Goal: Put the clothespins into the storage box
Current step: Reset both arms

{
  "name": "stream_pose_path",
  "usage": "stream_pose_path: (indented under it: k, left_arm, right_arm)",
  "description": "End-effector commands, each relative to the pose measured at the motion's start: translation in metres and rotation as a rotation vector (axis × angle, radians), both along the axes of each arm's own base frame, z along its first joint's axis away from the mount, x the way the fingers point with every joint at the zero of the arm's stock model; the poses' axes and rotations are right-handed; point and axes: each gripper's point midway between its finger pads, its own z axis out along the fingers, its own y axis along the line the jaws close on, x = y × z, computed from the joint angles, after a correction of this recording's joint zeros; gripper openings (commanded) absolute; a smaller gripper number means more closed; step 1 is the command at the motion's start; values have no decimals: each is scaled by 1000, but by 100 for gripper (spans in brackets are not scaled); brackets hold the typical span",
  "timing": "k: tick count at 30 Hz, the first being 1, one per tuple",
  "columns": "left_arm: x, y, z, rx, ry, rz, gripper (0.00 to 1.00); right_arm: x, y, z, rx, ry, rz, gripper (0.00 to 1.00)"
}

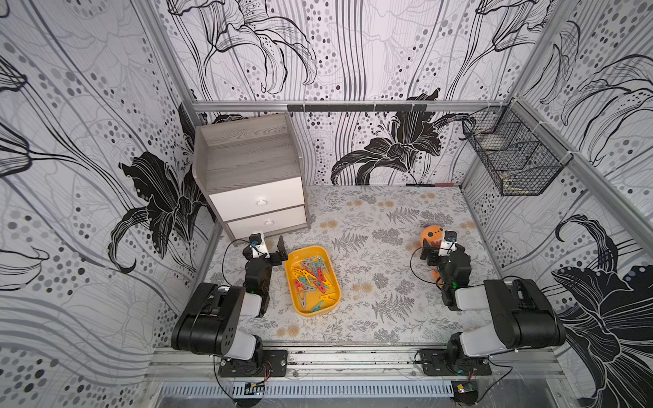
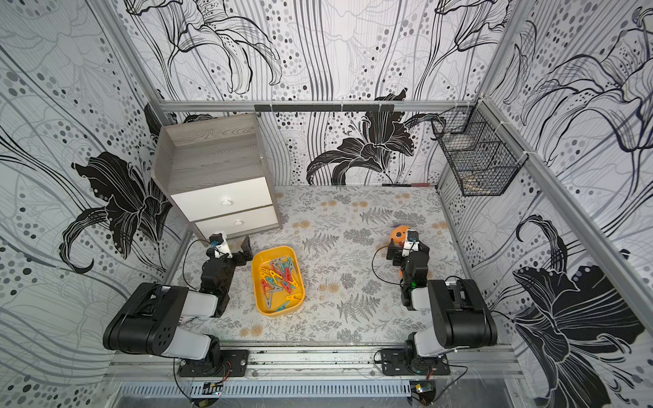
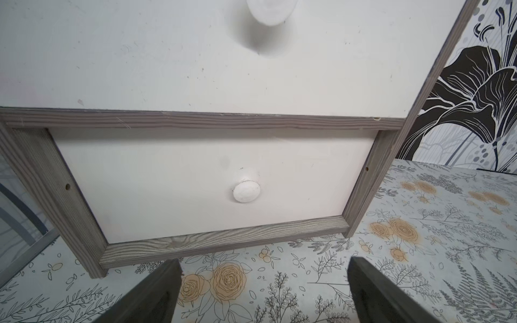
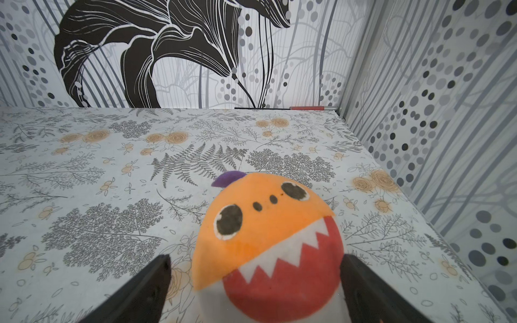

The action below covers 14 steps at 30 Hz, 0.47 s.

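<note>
The storage box (image 1: 306, 249) (image 2: 274, 251) is a shallow yellow-orange tray on the floral table, just right of my left arm. Several clothespins (image 1: 313, 279) (image 2: 281, 279) in yellow, teal, red and grey lie piled inside it; I see none elsewhere on the table. My left gripper (image 1: 275, 255) (image 2: 241, 252) (image 3: 264, 263) stands open and empty beside the box's far left corner, facing the cabinet. My right gripper (image 1: 428, 251) (image 2: 396, 253) (image 4: 254, 258) is open at the right side of the table, with a plush toy between its spread fingers. The wrist views show neither box nor clothespins.
A grey wood cabinet (image 1: 252, 169) (image 3: 223, 243) with two white drawers stands at the back left, its lower knob (image 3: 246, 191) facing the left gripper. An orange plush toy (image 1: 430, 233) (image 4: 265, 237) with a toothed red mouth sits under the right gripper. A black wire basket (image 1: 512, 159) hangs on the right wall.
</note>
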Motion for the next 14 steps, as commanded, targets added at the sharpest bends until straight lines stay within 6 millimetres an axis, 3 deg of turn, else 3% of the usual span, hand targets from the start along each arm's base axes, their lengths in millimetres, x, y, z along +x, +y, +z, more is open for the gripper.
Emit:
stream_pose_path:
  k: [1, 14]
  left_arm:
    - [5, -1, 16, 10, -55, -12, 98]
    - [7, 0, 16, 5, -56, -17, 98]
  right_arm:
    - [0, 0, 2, -15, -15, 9, 99]
    - [0, 0, 2, -14, -15, 8, 99]
